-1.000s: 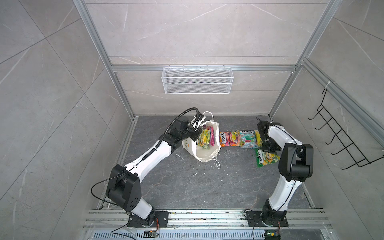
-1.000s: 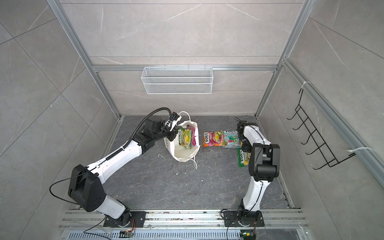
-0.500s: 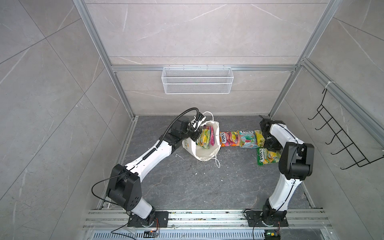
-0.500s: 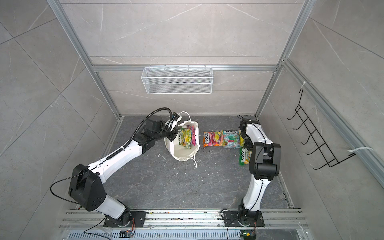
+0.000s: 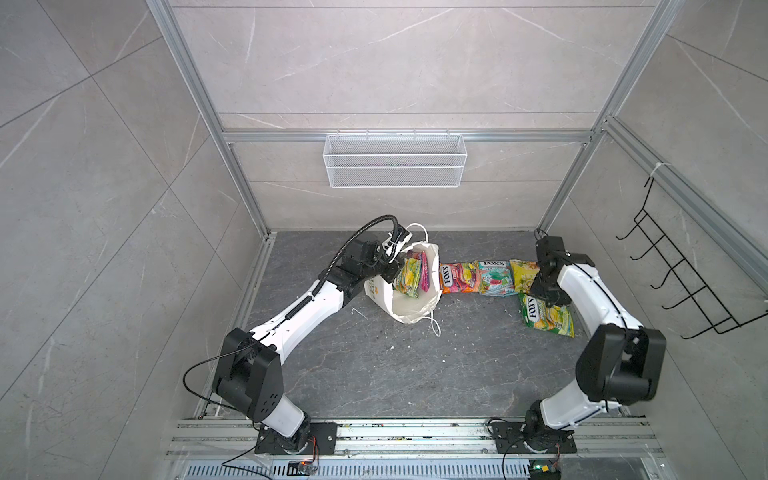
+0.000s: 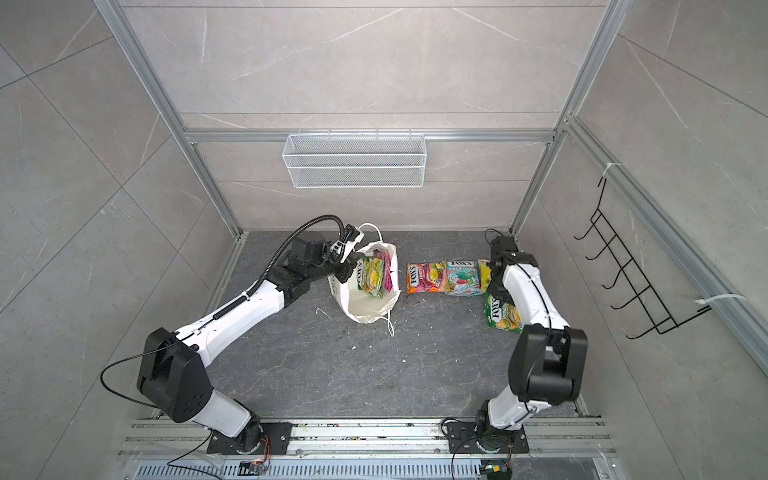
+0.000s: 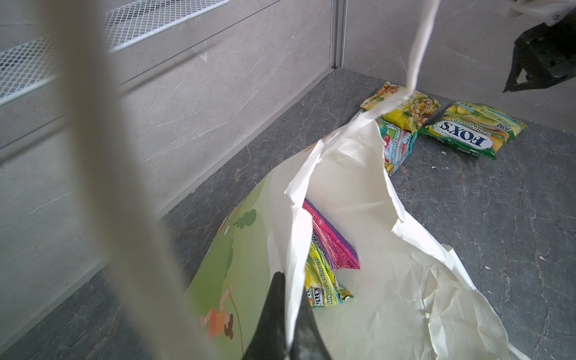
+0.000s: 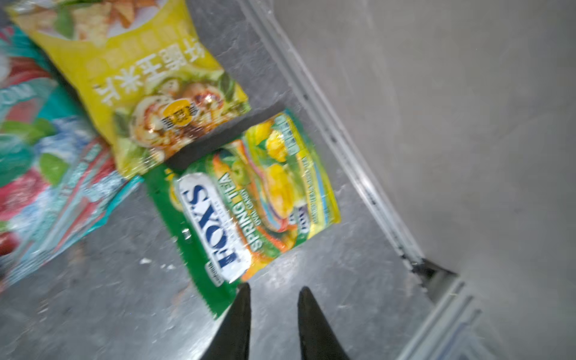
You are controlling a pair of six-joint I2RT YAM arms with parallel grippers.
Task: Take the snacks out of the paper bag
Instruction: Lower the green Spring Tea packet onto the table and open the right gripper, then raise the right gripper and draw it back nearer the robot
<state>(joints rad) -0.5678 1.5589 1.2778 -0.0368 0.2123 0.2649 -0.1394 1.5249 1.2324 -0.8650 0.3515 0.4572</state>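
Green FOX'S packet [image 8: 249, 199] released, right claw [image 8: 274, 286] parted

White-shelled arms [image 5: 299, 316] — black joints [image 5: 245, 382], ribbed black cable [image 5: 353, 239] — with dark pointed pincer fingers [image 8: 240, 318].

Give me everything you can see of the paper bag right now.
The paper bag is white, creased paper with a green printed outside and white cord handles. Its rim is torn and ragged. It sits on the dark floor, mouth gaping upward. The left tool is shut on its rim. A yellow-green packet and a pink-purple packet stand inside.
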